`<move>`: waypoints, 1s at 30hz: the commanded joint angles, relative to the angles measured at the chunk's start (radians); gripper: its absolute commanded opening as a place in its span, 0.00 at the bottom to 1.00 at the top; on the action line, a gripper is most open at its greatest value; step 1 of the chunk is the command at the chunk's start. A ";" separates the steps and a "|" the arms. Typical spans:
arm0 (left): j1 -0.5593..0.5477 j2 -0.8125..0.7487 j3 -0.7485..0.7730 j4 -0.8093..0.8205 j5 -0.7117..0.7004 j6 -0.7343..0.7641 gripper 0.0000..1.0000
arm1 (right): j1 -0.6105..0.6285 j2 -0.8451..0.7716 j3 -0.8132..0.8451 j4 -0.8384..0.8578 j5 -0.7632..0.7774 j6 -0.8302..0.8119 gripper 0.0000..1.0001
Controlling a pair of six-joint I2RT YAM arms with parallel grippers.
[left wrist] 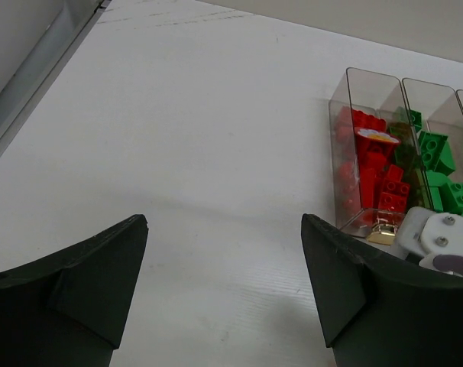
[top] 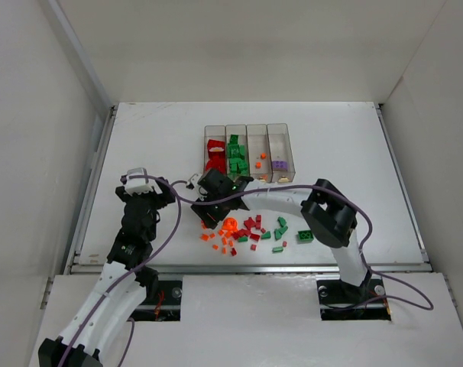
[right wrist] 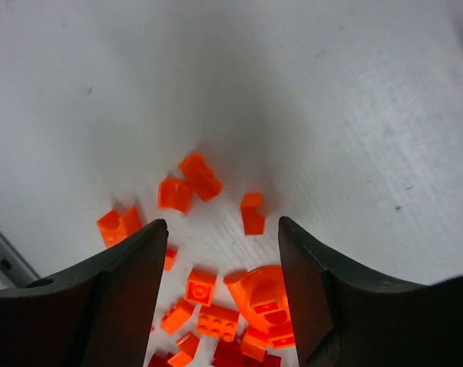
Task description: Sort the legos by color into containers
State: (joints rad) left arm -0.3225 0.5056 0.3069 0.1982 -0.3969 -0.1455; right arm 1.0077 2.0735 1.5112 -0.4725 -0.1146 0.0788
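I see the four clear bins joined in a row at the middle of the white table. From left to right, the first is heaped with red bricks, the second holds green bricks, the third has a couple of small orange bits, and the fourth has one purple brick.

The loose bricks lie scattered just in front of the bins: orange bits on the left, red in the middle, green on the right, with one bigger green brick at the far right end.

My right gripper hangs over the orange bits, its jaws spread and pinching nothing; a larger rounded orange piece lies between the fingers. My left gripper is over bare table beside the red bin, jaws spread wide and empty.
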 commanded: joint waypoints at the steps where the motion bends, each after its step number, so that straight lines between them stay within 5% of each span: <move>1: 0.005 -0.015 -0.008 0.046 -0.002 -0.012 0.78 | -0.004 0.008 0.032 0.050 0.009 0.001 0.65; 15: 0.025 -0.015 -0.008 0.046 -0.002 -0.012 0.78 | -0.004 0.048 0.047 0.041 0.105 0.021 0.47; 18: 0.025 -0.015 -0.008 0.046 0.007 -0.012 0.78 | -0.004 0.048 0.027 0.072 0.072 0.021 0.36; 20: 0.025 -0.015 -0.008 0.046 0.007 -0.012 0.78 | -0.004 0.059 0.018 0.081 0.062 0.021 0.15; 23: 0.025 -0.015 -0.008 0.046 0.007 -0.012 0.76 | -0.004 0.045 0.009 0.095 0.075 0.032 0.00; 30: 0.025 -0.036 -0.008 0.046 0.101 0.036 0.63 | -0.116 -0.140 -0.065 0.168 0.030 0.160 0.00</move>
State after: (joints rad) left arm -0.2993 0.4969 0.3069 0.1978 -0.3527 -0.1349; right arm 0.9737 2.0594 1.4666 -0.3759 -0.0582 0.1593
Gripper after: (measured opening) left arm 0.634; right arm 0.097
